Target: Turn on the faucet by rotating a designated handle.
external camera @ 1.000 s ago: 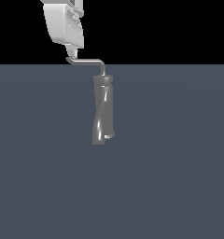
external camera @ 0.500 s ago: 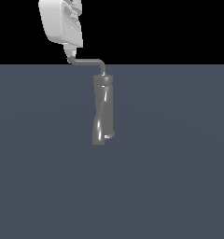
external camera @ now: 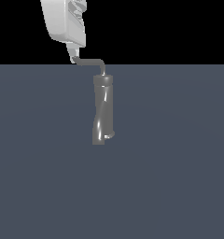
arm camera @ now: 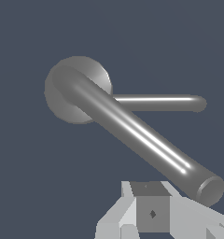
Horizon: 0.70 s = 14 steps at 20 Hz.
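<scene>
The faucet is a glossy grey twisted column with a darker collar, standing upright in the middle of the exterior view. Its handle, a thin bent rod, runs from the top towards the exterior view's left. My white gripper hangs above and its tips meet the handle's hooked end. In the wrist view the handle runs from the faucet's round top towards my gripper, and its end lies just beside the fingers. The fingers look shut with nothing between them.
A flat dark grey floor surrounds the faucet. In the wrist view a second, thinner rod sticks out sideways from the faucet, behind the handle. Nothing else shows.
The gripper's body has shifted and turned slightly above the handle's tip. The handle has turned a little, its end now further right, and the column looks the same as before.
</scene>
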Available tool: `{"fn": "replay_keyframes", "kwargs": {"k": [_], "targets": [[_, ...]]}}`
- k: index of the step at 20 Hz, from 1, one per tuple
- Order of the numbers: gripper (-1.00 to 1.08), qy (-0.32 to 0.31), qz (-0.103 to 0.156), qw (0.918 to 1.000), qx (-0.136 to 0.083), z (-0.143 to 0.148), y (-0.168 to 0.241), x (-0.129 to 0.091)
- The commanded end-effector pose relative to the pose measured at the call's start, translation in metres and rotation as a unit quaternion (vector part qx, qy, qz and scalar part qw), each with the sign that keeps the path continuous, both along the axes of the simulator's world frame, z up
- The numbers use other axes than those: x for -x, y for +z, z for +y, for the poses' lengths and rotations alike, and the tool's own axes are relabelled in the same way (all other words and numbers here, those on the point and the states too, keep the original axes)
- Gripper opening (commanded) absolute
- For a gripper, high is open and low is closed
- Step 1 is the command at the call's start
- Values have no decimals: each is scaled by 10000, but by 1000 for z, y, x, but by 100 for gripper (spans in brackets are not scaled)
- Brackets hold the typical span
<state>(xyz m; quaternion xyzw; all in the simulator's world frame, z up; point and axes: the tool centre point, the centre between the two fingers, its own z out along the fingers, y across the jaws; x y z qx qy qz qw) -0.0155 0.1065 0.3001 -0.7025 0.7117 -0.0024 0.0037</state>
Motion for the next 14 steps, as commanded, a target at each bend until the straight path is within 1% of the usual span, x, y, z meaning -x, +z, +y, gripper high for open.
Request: {"fn": "replay_keyframes", "kwargs": {"k": [1, 12, 13, 14], "targets": [[-100, -34, 31, 10000, 11, -10, 0, 9], [-100, -31, 43, 10000, 9, -31, 0, 38], [-100, -31, 43, 10000, 9, -31, 0, 38], [-100, 12, 26, 10000, 10, -24, 0, 35]]}}
